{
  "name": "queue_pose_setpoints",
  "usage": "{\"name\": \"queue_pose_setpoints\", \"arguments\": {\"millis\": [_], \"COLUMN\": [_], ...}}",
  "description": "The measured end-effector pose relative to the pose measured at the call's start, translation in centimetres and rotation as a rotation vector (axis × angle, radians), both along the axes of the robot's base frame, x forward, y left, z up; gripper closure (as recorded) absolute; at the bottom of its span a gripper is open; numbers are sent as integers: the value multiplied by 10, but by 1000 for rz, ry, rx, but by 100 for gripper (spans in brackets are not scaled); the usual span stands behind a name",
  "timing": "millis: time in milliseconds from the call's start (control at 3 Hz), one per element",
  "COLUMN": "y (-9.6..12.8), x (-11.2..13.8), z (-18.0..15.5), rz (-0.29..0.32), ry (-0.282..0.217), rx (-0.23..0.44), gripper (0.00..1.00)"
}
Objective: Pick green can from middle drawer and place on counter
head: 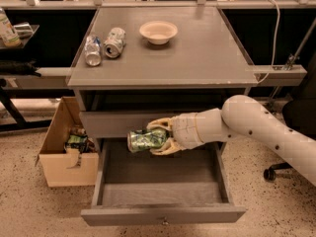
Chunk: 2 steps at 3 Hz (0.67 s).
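The green can (pixel 145 139) is held on its side in my gripper (pixel 162 137), whose pale fingers (pixel 159 124) are shut around its right end. It hangs above the back of the open middle drawer (pixel 163 181), in front of the shut drawer above. My white arm (pixel 256 127) reaches in from the right. The grey counter (pixel 197 53) lies above the can.
Two silver-white cans (pixel 103 46) lie at the counter's left, and a cream bowl (pixel 158 31) stands at its back middle. A cardboard box (pixel 66 149) of items sits on the floor to the left of the drawer. A chair base (pixel 281 169) is on the right.
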<state>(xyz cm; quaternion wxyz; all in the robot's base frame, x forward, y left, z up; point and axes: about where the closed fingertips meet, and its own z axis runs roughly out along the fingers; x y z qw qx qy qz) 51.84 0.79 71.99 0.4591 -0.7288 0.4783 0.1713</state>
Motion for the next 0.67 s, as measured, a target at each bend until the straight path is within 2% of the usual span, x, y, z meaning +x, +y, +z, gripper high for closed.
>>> {"name": "queue_pose_setpoints", "arguments": {"millis": [333,667], "y": [-16,-52], "x": [4,11], "z": [16,57], "rz": [-37,-119], "ry": [-33,-83], "rx": [-21,-34], "gripper": [100,100]}}
